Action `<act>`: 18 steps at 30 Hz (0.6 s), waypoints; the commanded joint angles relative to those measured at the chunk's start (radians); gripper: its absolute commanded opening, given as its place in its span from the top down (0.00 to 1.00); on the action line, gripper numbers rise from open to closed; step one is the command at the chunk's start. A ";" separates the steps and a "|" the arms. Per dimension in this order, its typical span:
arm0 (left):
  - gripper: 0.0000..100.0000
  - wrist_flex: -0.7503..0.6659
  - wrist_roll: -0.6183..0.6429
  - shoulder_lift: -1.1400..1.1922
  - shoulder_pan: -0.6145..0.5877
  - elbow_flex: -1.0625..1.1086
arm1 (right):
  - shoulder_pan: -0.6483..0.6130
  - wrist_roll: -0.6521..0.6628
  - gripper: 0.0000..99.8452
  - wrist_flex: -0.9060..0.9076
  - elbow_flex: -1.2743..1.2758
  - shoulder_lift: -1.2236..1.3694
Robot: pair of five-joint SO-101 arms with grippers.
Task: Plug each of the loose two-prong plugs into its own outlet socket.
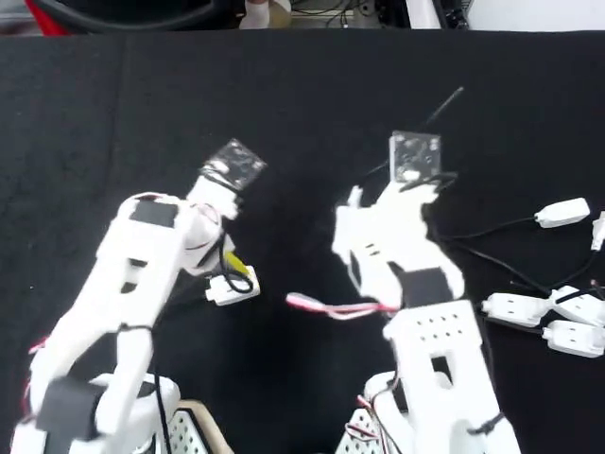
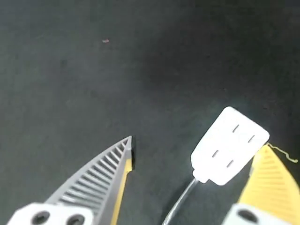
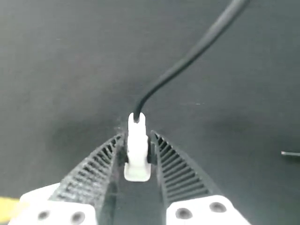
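One plug (image 3: 137, 152) was clamped in the right claw (image 3: 137, 136). One outlet socket (image 2: 229, 147) was located between the fingers of the left claw (image 2: 197, 145), which was spread wide.

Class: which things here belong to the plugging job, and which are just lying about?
Job: plug in right hand; socket beside left hand; white cord ends at the table's right.
Lying about: clutter behind table.
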 commanded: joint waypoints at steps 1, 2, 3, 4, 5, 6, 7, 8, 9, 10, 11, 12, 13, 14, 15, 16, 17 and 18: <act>0.61 0.025 0.055 -0.247 -0.082 0.093 | -0.118 0.009 0.99 -0.003 0.073 -0.160; 0.61 0.025 0.055 -0.310 -0.111 0.133 | -0.157 0.011 0.99 -0.003 0.104 -0.208; 0.61 0.026 0.058 -0.376 -0.148 0.176 | -0.199 0.011 0.99 -0.003 0.139 -0.260; 0.61 0.025 0.071 -0.440 -0.183 0.220 | -0.241 0.011 0.99 -0.003 0.173 -0.312; 0.61 0.020 0.081 -0.505 -0.222 0.263 | -0.282 0.012 0.99 -0.003 0.209 -0.367; 0.61 0.020 0.087 -0.565 -0.262 0.305 | -0.321 0.014 0.99 -0.003 0.243 -0.424; 0.61 0.020 0.087 -0.626 -0.298 0.348 | -0.356 0.014 0.99 -0.003 0.277 -0.481; 0.61 0.020 0.089 -0.680 -0.329 0.389 | -0.385 0.012 0.99 -0.015 0.314 -0.538; 0.61 0.020 0.089 -0.733 -0.360 0.430 | -0.414 0.011 0.99 -0.040 0.361 -0.593; 0.61 0.020 0.089 -0.784 -0.384 0.470 | -0.436 0.011 0.99 -0.072 0.412 -0.641; 0.61 0.020 0.091 -0.832 -0.410 0.513 | -0.454 0.011 0.99 -0.103 0.461 -0.685; 0.61 0.020 0.091 -0.879 -0.440 0.552 | -0.471 0.011 0.99 -0.130 0.504 -0.725; 0.61 0.020 0.091 -0.927 -0.475 0.593 | -0.488 0.008 0.99 -0.152 0.539 -0.760; 0.61 0.020 0.089 -0.974 -0.513 0.633 | -0.505 -0.009 0.99 -0.166 0.565 -0.788; 0.61 0.020 0.087 -1.023 -0.550 0.668 | -0.516 -0.028 0.99 -0.170 0.579 -0.803; 0.61 0.023 0.086 -1.073 -0.584 0.707 | -0.522 -0.049 0.99 -0.169 0.581 -0.806; 0.61 0.025 0.086 -1.120 -0.611 0.743 | -0.522 -0.072 0.99 -0.169 0.579 -0.800; 0.61 0.028 0.086 -1.166 -0.642 0.776 | -0.523 -0.089 0.99 -0.175 0.578 -0.788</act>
